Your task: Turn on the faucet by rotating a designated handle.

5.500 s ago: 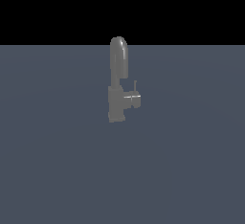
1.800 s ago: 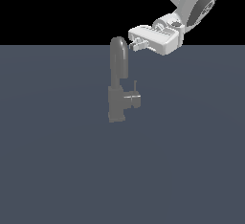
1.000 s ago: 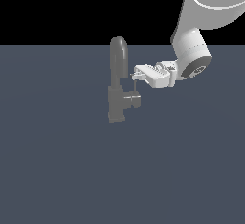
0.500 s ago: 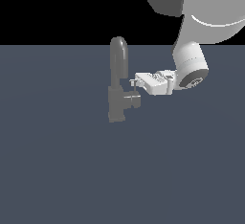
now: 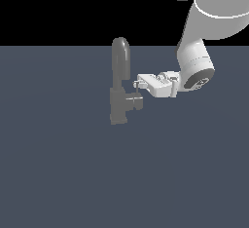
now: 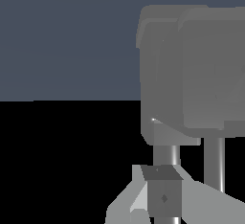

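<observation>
The grey faucet (image 5: 119,93) stands upright with its arched spout on top; in the wrist view its blocky body (image 6: 191,74) fills the frame close up. The handle (image 5: 135,102) is a short stub on the side toward the exterior view's right, with a thin lever pin (image 5: 139,90) rising from its end. My gripper (image 5: 138,83) reaches in level from that side, its tips at the top of the pin. The fingers (image 6: 162,196) are apart, with a grey part of the handle between them. Whether they touch the pin I cannot tell.
A flat dark grey floor (image 5: 58,173) surrounds the faucet. My white arm (image 5: 194,68) comes down from the exterior view's upper right.
My gripper came down from beside the spout's top to the level of the lever pin, then barely moved. The faucet and handle look unmoved.
</observation>
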Available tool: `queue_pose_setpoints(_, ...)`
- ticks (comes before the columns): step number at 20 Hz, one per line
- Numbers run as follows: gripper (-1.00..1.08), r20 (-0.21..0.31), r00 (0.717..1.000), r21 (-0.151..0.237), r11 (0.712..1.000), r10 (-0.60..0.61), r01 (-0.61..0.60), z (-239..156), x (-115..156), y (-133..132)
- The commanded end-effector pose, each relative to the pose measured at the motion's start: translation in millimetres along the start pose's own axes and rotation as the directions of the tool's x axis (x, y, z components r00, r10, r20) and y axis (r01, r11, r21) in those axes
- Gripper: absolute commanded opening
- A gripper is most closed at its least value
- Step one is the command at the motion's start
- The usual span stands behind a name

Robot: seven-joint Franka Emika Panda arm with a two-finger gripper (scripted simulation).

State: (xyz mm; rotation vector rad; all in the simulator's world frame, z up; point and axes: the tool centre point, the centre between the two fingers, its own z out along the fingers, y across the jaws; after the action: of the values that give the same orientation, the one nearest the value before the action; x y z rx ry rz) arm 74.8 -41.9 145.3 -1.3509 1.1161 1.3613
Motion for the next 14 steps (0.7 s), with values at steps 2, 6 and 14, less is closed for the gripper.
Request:
queue_pose_setpoints(2, -1.0, 0.0, 1.0, 0.0, 1.0, 0.0, 0.0, 0.1, -1.6, 6.6)
queue_pose_setpoints(6, -1.0, 0.0, 1.0, 0.0, 1.0, 0.0, 0.0, 0.3, -3.4, 14.5)
queue_pose_setpoints(14, -1.0, 0.0, 1.0, 0.0, 1.0, -0.001, 0.001, 0.3, -7.7, 31.9)
